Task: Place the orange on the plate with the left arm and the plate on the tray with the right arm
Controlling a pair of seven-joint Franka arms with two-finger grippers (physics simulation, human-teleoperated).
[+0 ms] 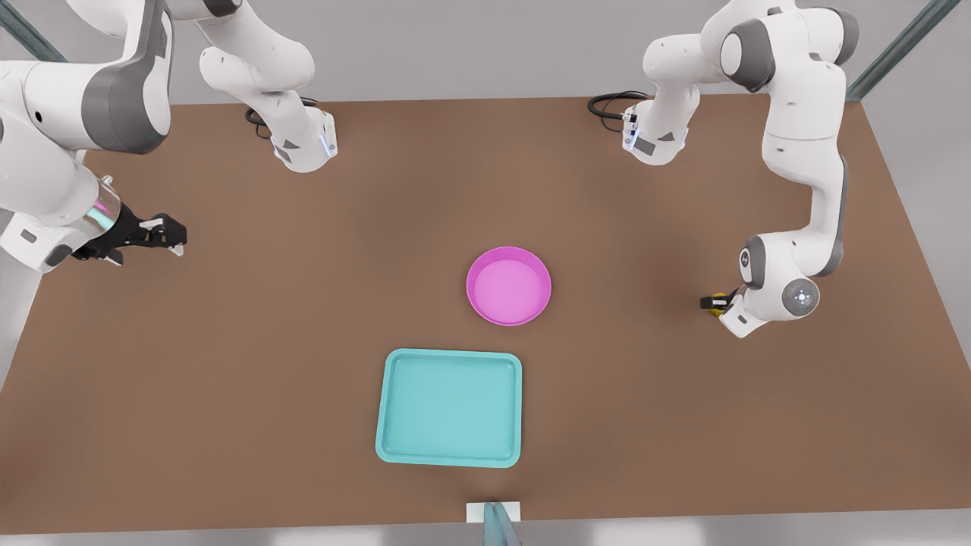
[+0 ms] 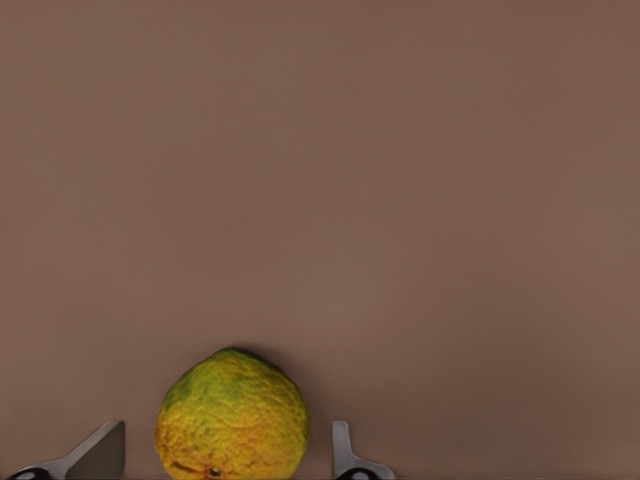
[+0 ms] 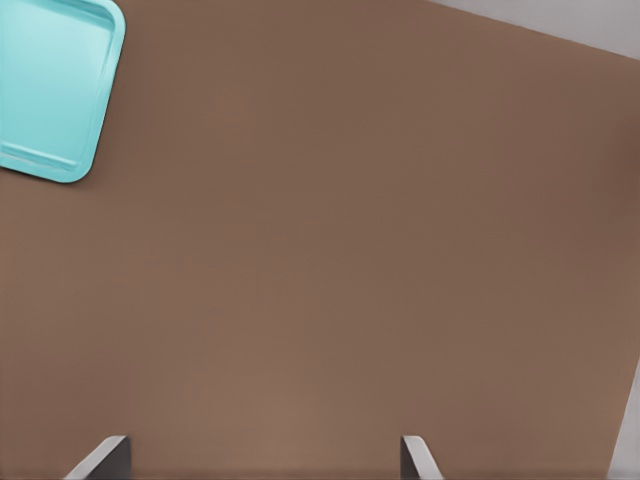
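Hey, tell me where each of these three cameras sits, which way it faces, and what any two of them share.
Front view: high above the table, looking down on the plate, the tray and both arms; the right pincer waits at the front view's left.
Left wrist view: rides the left arm, looking down at the orange between the open fingertips of the left pincer.
Right wrist view: rides the right arm, facing bare table and a tray corner, open fingertips showing.
Shared: front and right wrist views show the tray; front and left wrist views show the orange.
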